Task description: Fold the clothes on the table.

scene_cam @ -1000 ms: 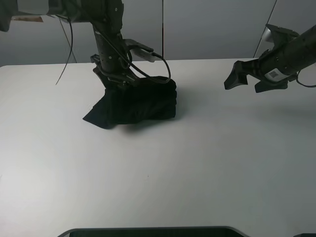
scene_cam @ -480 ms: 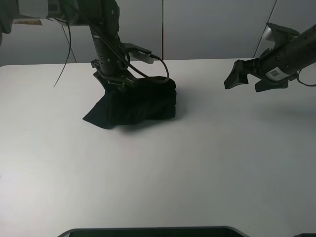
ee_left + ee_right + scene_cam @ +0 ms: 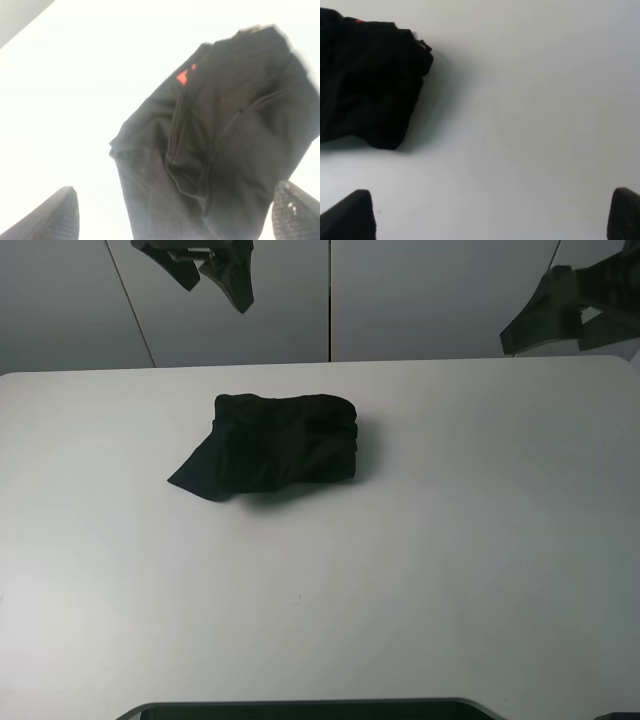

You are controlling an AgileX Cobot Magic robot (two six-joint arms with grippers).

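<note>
Clothes (image 3: 275,445): lying as one dark folded bundle on table (image 3: 450,560), left of centre toward the far edge, one loose corner sticking out at the near-left. Small orange mark showing on top in the left wrist view. Left gripper (image 3: 205,262) hanging high above the bundle, fingers spread wide, holding nothing. Right gripper (image 3: 560,320) hovering up at the far right, well apart from the cloth, also spread and holding nothing. Looking close to finished. Risks: loose corner springing open, since nothing is pinning it; thick soft stack slumping or unrolling if nudged; any re-grip snagging only the top layer and dragging the fold apart.
</note>
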